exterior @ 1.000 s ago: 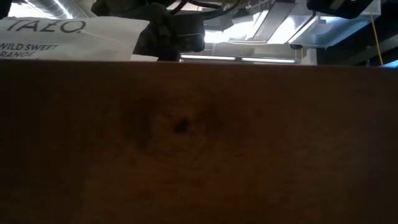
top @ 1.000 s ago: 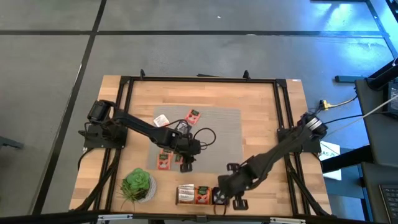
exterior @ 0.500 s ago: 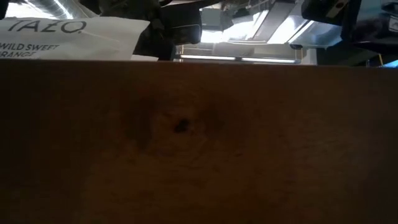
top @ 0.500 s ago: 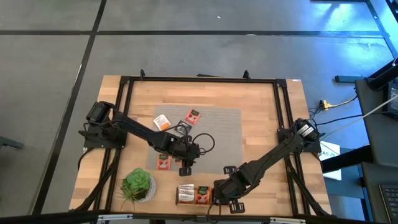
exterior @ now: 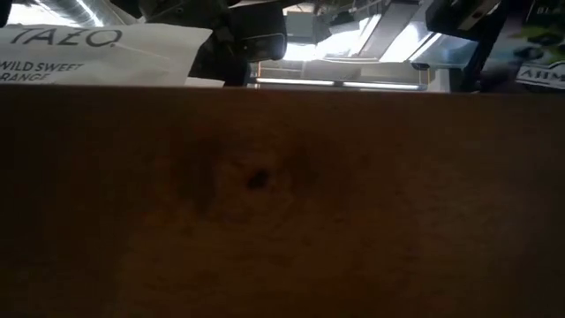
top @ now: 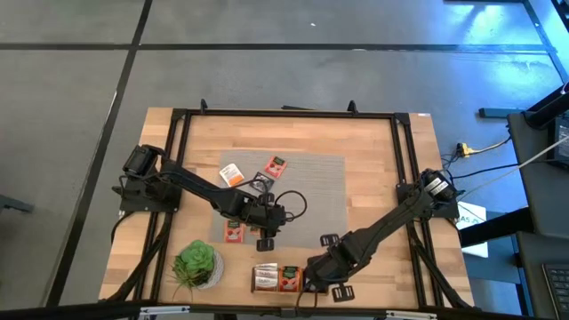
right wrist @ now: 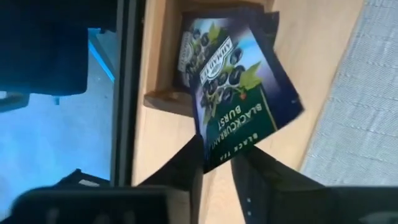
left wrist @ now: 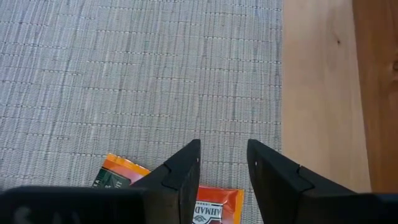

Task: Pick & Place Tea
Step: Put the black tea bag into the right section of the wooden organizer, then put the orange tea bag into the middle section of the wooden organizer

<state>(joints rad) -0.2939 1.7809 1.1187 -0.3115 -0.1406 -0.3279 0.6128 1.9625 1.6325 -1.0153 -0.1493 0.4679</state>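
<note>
Several tea sachets lie flat on the grey mat (top: 311, 191): an orange one (top: 234, 231), a white-and-orange one (top: 231, 173), another orange one (top: 277, 165). My left gripper (left wrist: 224, 149) hovers open over the mat, an orange sachet (left wrist: 121, 177) just behind its fingertips. My right gripper (right wrist: 217, 155) points down over the wooden holder (top: 277, 278) at the near edge. Its fingers stand slightly apart around the lower corner of a dark blackcurrant sachet (right wrist: 242, 106), which stands tilted at the holder's end compartment (right wrist: 165, 99). My right gripper comes from above, and the dark sachet's lower corner (right wrist: 211, 163) lies between its fingers, against one finger (right wrist: 189, 168). A gap shows to the other finger. Whether the sachet is still pinched I cannot tell. It leans tilted over another dark sachet (right wrist: 193, 50) in the holder.
The holder carries a white sachet (top: 264, 278) and an orange one (top: 289, 278); its wooden wall (exterior: 265, 203) fills the low view, a white sachet (exterior: 97, 53) showing above it. A green potted plant (top: 196, 264) stands at the near left. A black frame (top: 284, 113) rims the table.
My right gripper has tipped more steeply down over the holder's right end. A dark sachet's label has come into the low view at its upper right corner, where it did not show before.
</note>
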